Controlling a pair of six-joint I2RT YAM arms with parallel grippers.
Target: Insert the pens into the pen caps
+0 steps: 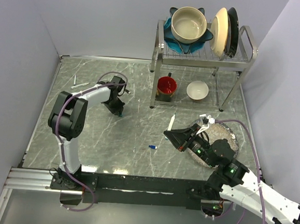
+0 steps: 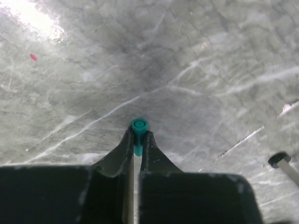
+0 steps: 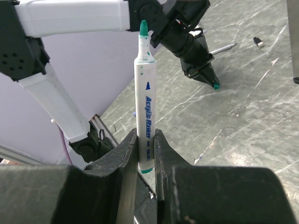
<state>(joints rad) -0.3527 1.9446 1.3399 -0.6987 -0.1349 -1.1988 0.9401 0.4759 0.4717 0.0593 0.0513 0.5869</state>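
Rail [image 1: 144, 185] fronts grey veined tabletop [image 1: 137, 137] within lavender walls [image 1: 95, 14].

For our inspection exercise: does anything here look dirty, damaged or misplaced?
The pen in the right hand has green ink smudges just below its tip; a blue cap lies loose mid-table.

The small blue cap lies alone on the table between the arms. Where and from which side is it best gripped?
Probably across the middle of the blue cap, straight down from above. It lies flat on the table with bare surface around it, so jaws can close across its narrow width.
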